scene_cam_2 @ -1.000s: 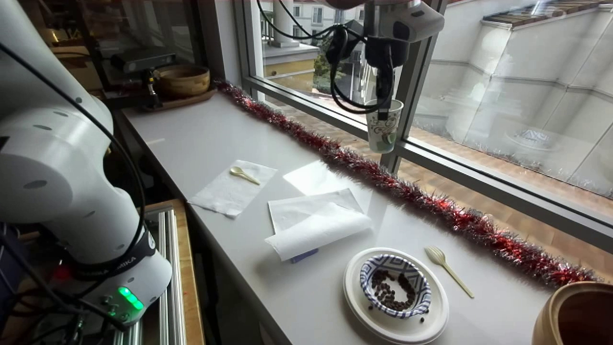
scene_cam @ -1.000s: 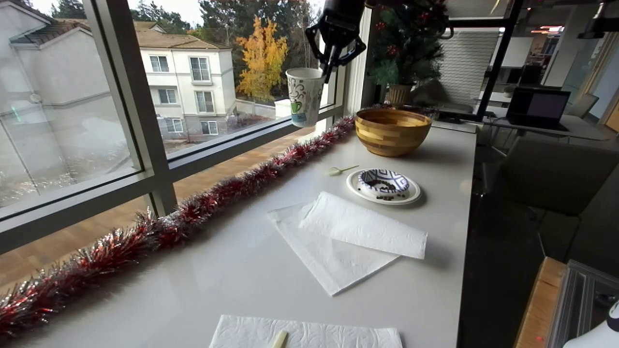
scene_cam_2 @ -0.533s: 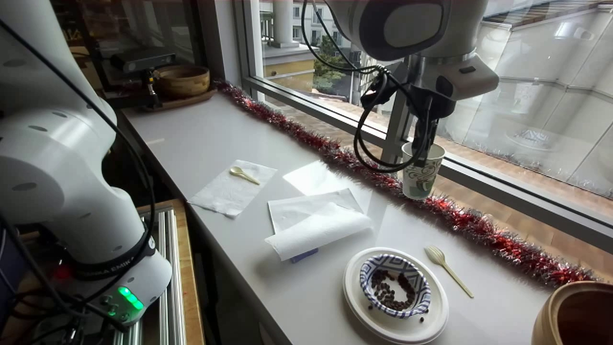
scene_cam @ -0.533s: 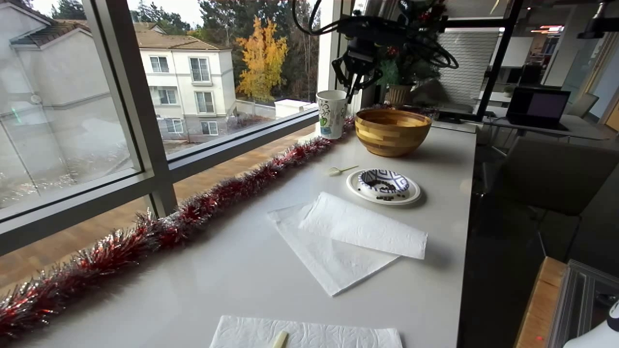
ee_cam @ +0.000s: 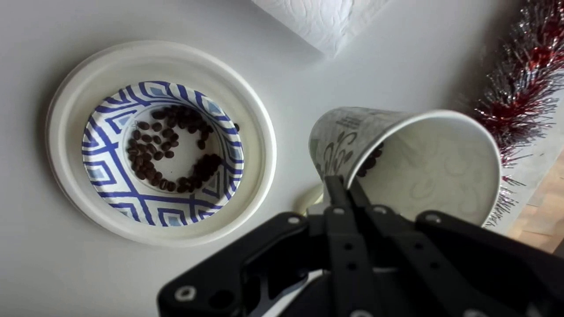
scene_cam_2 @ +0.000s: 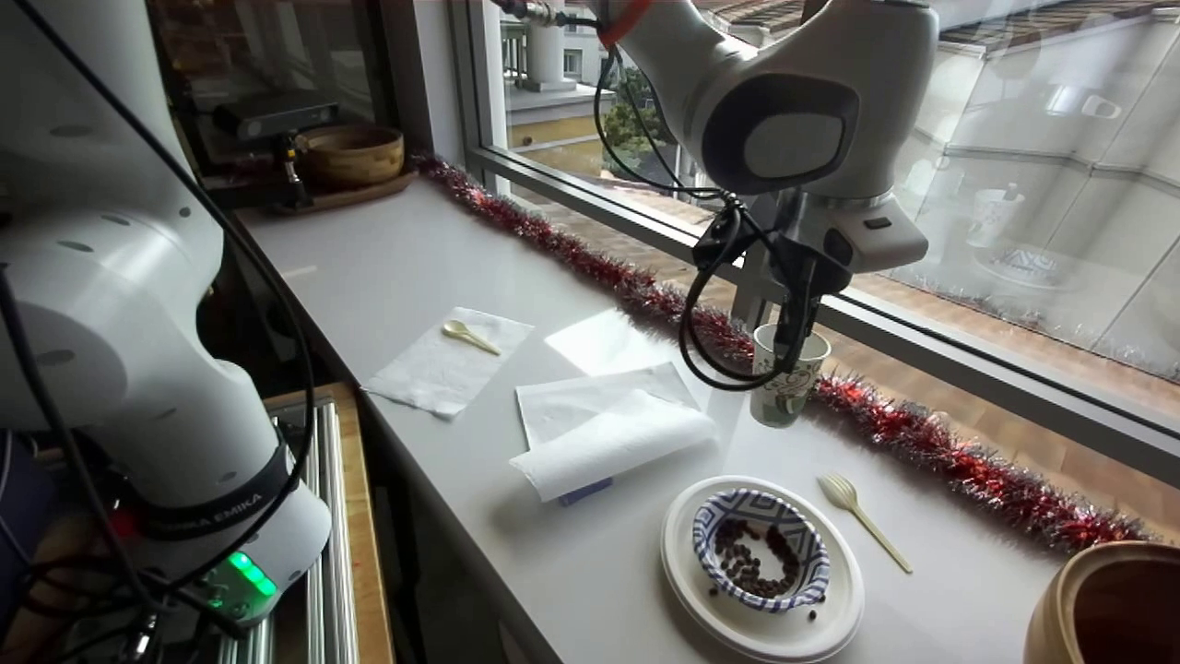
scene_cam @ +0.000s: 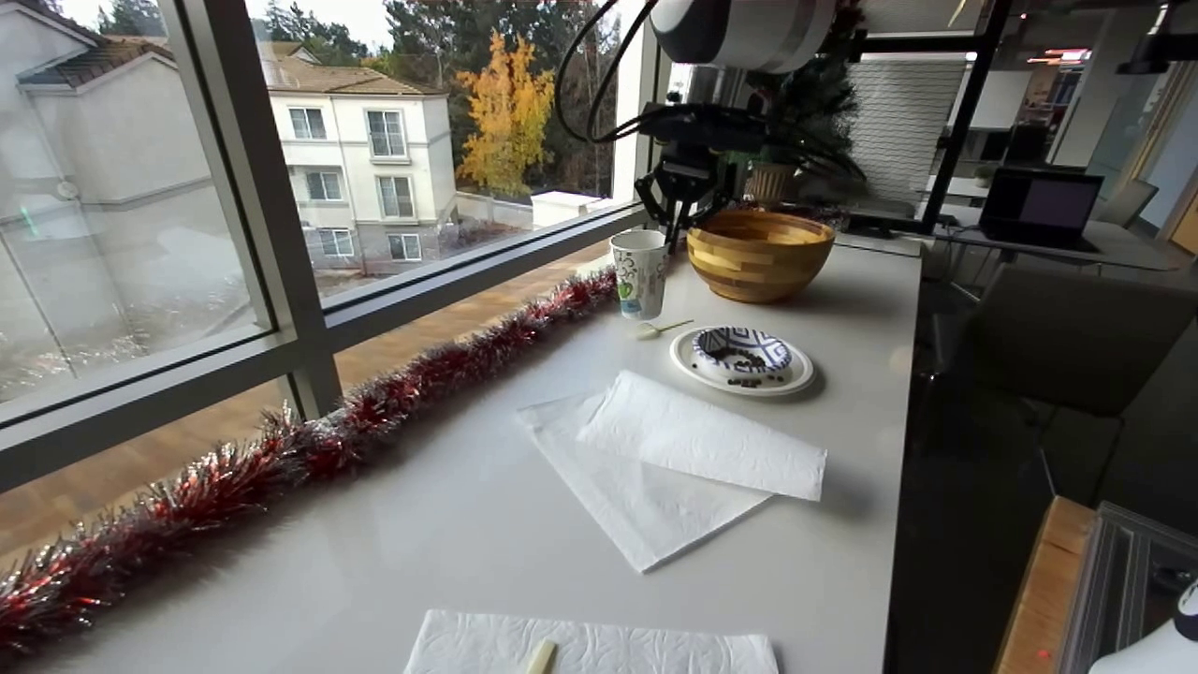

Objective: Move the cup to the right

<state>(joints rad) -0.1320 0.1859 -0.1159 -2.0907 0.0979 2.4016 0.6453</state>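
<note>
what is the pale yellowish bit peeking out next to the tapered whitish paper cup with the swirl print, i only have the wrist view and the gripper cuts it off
Observer: It looks like the head of a pale yellow slim-handled fork; an exterior view shows it whole, lying beside the round white plate.
Operator: and if i carry the cup on past the handle end, what comes next
Observer: A wide round brown wooden bowl, which both exterior views show.
</note>
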